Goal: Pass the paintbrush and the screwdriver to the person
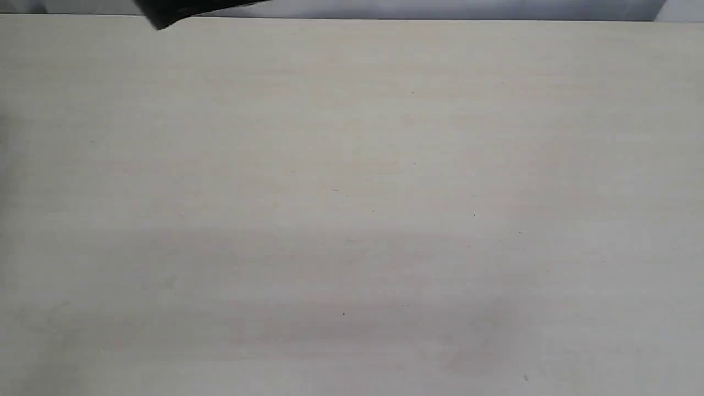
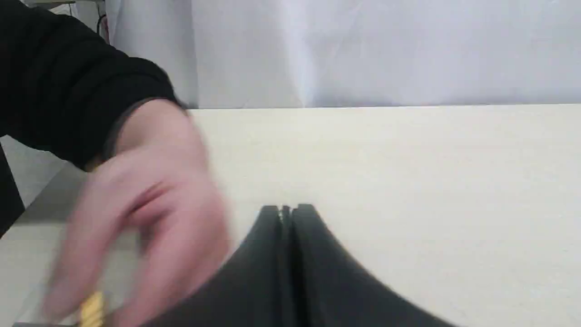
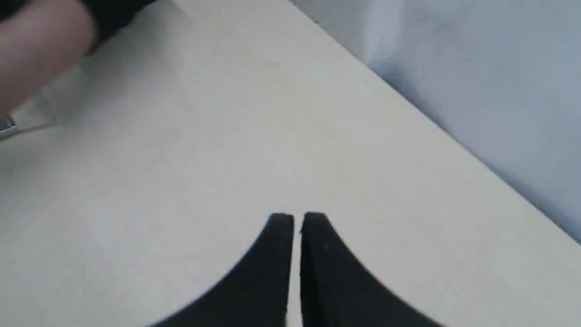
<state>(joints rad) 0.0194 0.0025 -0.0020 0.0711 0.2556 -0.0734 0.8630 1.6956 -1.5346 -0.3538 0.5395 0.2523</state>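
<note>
The person's hand [image 2: 136, 213], blurred, with a dark sleeve [image 2: 68, 91], reaches over the table beside my left gripper [image 2: 286, 209]. A gold-coloured ridged piece [image 2: 93, 311] shows under the fingers, apparently the screwdriver's collar; the rest of it is hidden. My left gripper is shut with nothing between its fingers. In the right wrist view the same hand [image 3: 36, 50] sits at the frame's corner above a silver metal edge [image 3: 7, 125] that looks like the paintbrush's ferrule. My right gripper [image 3: 297, 218] is shut and holds nothing. Neither gripper nor tool appears in the exterior view.
The pale wooden table [image 1: 352, 220] fills the exterior view. A dark blurred shape [image 1: 181, 14] crosses its far edge at the left. A white-grey backdrop [image 2: 386, 50] hangs behind the table's far edge.
</note>
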